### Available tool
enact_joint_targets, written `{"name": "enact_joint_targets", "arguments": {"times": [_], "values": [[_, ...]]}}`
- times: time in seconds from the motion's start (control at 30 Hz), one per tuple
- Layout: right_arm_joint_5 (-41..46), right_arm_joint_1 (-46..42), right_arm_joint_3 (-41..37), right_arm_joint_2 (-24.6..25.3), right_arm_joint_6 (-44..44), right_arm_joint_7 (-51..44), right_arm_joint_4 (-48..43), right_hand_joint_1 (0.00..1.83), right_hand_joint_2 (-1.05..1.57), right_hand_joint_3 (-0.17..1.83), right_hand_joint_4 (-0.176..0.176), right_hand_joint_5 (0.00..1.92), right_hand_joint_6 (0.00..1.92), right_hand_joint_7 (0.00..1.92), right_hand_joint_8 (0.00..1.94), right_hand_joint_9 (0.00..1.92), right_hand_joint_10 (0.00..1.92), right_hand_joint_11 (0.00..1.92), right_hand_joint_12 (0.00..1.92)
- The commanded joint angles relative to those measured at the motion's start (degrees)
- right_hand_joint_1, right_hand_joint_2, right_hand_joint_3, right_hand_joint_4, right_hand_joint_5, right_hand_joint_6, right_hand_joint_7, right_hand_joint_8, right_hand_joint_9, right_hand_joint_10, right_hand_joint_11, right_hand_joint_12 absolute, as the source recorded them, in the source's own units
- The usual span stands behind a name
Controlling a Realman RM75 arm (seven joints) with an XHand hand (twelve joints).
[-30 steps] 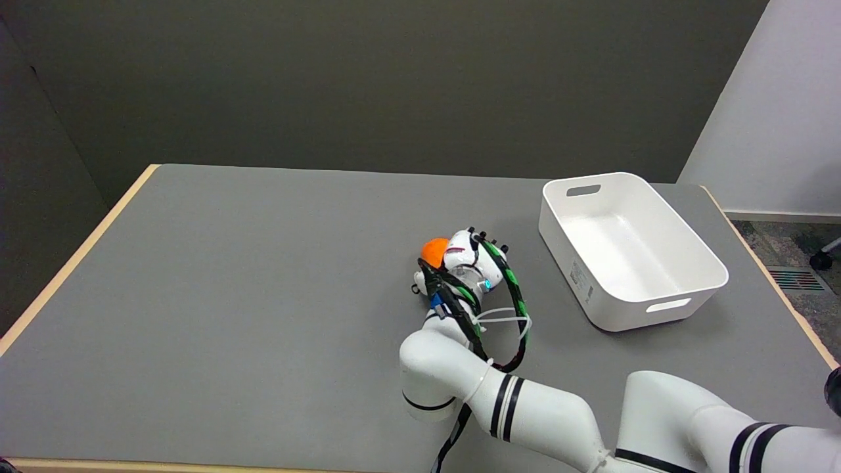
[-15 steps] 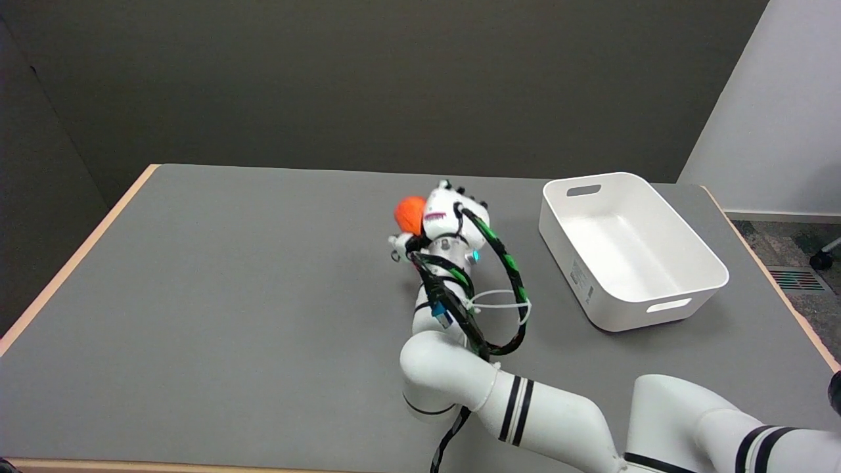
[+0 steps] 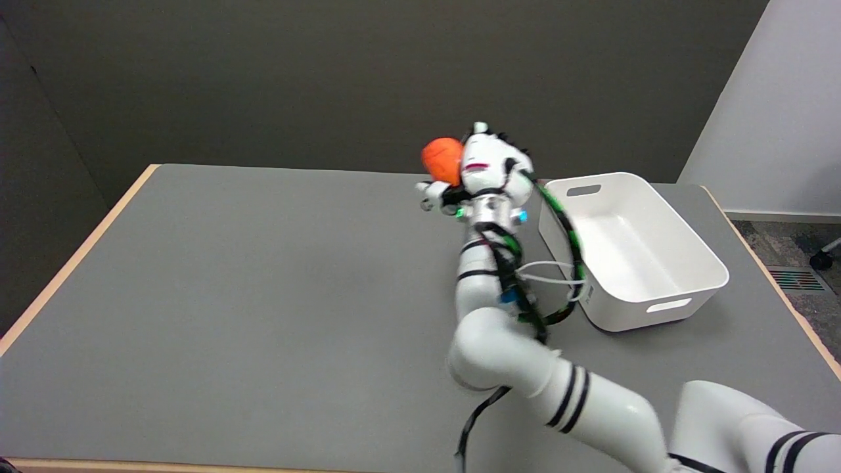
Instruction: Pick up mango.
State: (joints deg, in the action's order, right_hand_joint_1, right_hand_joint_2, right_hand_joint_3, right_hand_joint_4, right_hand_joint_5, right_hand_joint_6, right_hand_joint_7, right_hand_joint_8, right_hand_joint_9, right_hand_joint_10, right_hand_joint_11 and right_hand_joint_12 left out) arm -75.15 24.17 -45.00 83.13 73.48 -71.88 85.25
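Now the right hand [image 3: 483, 172] fingers grip the orange mango [image 3: 441, 158], raised above the table [image 3: 230, 276].

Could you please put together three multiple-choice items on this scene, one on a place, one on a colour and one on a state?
1. Where does the white bin stand?
A. At the table's right side
B. At the table's left edge
C. On the floor

2. What colour is the mango?
A. Green
B. Orange
C. Purple

3. What state is the mango in?
A. Lying on the table
B. Lying in the bin
C. Held up in the right hand

Answers:
1 A: the bin sits on the grey top near its right edge.
2 B: the fruit shows bright orange beside the white hand.
3 C: the hand grips it above the table, and the bin shows nothing inside.
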Motion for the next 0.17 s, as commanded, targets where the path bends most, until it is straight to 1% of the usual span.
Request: {"name": "enact_joint_targets", "arguments": {"times": [0.03,0.17], "values": [[20.21,-7.15,-20.70,-21.53,-12.15,-8.09,10.17,1.04,1.13,0.39,-0.176,0.64,1.56,0.60,1.94,1.06,1.92,0.95,1.92],[24.77,-8.84,-28.10,-25.62,-17.85,-8.47,7.82,1.04,1.13,0.38,-0.176,0.63,1.56,0.57,1.94,1.04,1.92,0.92,1.92]]}}
